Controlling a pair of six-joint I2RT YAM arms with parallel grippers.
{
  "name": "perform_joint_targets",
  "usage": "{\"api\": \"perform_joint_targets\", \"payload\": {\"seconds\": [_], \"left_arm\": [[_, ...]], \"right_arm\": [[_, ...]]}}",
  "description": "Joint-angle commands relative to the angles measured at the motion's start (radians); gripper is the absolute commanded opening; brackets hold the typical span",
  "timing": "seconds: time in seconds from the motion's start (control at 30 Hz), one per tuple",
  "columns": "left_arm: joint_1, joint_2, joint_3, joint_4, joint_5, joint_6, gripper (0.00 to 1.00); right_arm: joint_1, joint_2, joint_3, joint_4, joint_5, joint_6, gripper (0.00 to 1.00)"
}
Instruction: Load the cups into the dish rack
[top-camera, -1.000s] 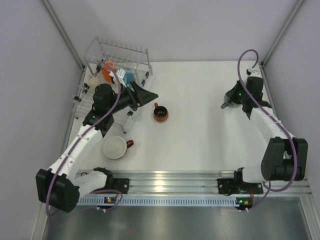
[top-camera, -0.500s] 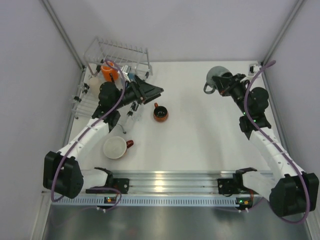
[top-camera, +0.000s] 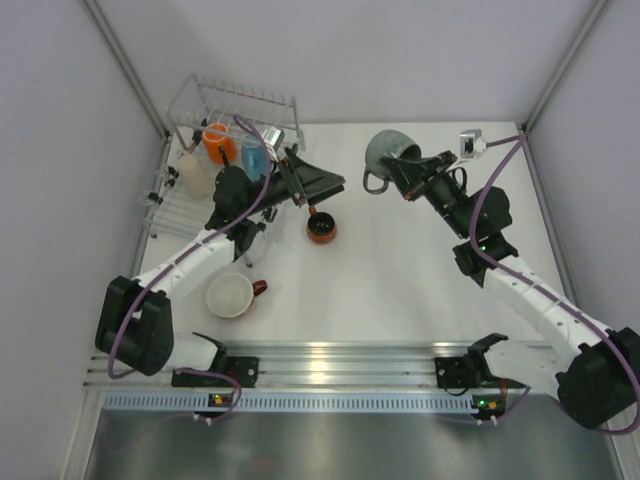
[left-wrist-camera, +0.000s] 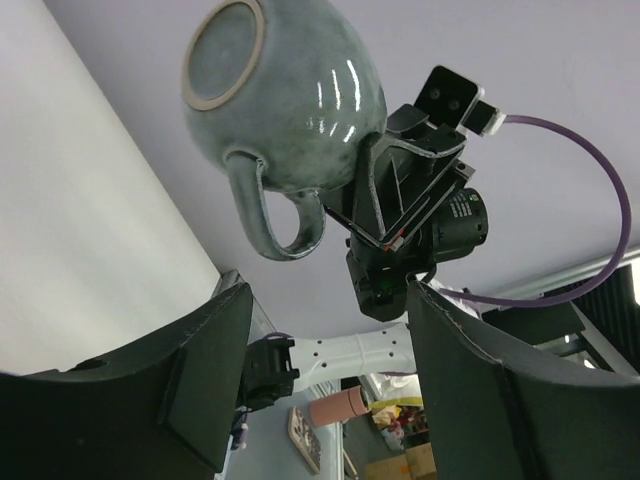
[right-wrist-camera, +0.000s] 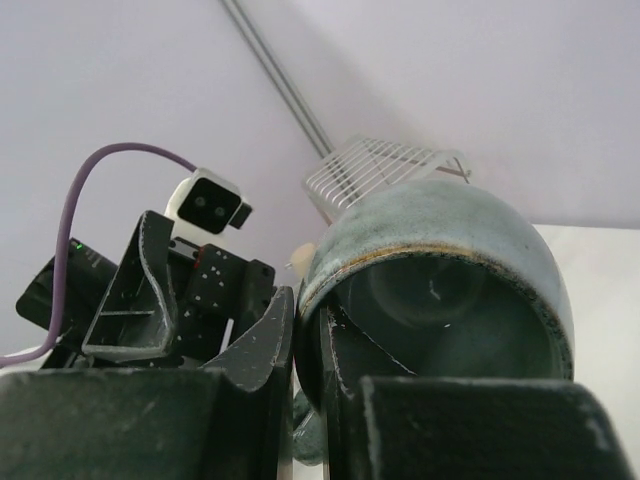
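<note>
My right gripper (top-camera: 403, 166) is shut on the rim of a grey-green glazed mug (top-camera: 383, 156) and holds it in the air over the back middle of the table; in the right wrist view the fingers (right-wrist-camera: 262, 350) pinch the mug's wall (right-wrist-camera: 440, 225). My left gripper (top-camera: 332, 183) is open and empty, raised and facing that mug (left-wrist-camera: 290, 100). The wire dish rack (top-camera: 240, 102) at the back left holds an orange mug (top-camera: 218, 143), a light blue mug (top-camera: 253, 160) and a beige tumbler (top-camera: 192, 172). A small dark red-handled mug (top-camera: 320, 228) and a wide white red-handled cup (top-camera: 231, 295) stand on the table.
The rack also shows behind the held mug in the right wrist view (right-wrist-camera: 385, 165). Grey walls with metal corner posts close in the table at the back and sides. A rail (top-camera: 330, 360) with the arm bases runs along the near edge.
My right arm has swung left from the back right corner, carrying the grey-green mug toward the middle. My left gripper has moved right and tilted up toward it.
</note>
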Motion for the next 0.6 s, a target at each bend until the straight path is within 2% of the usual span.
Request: {"api": "perform_joint_targets", "payload": {"seconds": [0.0, 0.13, 0.57], "left_arm": [[-0.029, 0.027, 0.047, 0.173, 0.031, -0.016, 0.69], [-0.049, 0.064, 0.05, 0.259, 0.039, -0.051, 0.69], [-0.07, 0.107, 0.039, 0.268, 0.05, -0.05, 0.71]], "right_arm": [[0.052, 0.006, 0.095, 0.234, 0.037, 0.012, 0.0], [0.086, 0.02, 0.106, 0.25, 0.043, 0.012, 0.0], [0.13, 0.029, 0.115, 0.272, 0.065, -0.004, 0.0]]}}
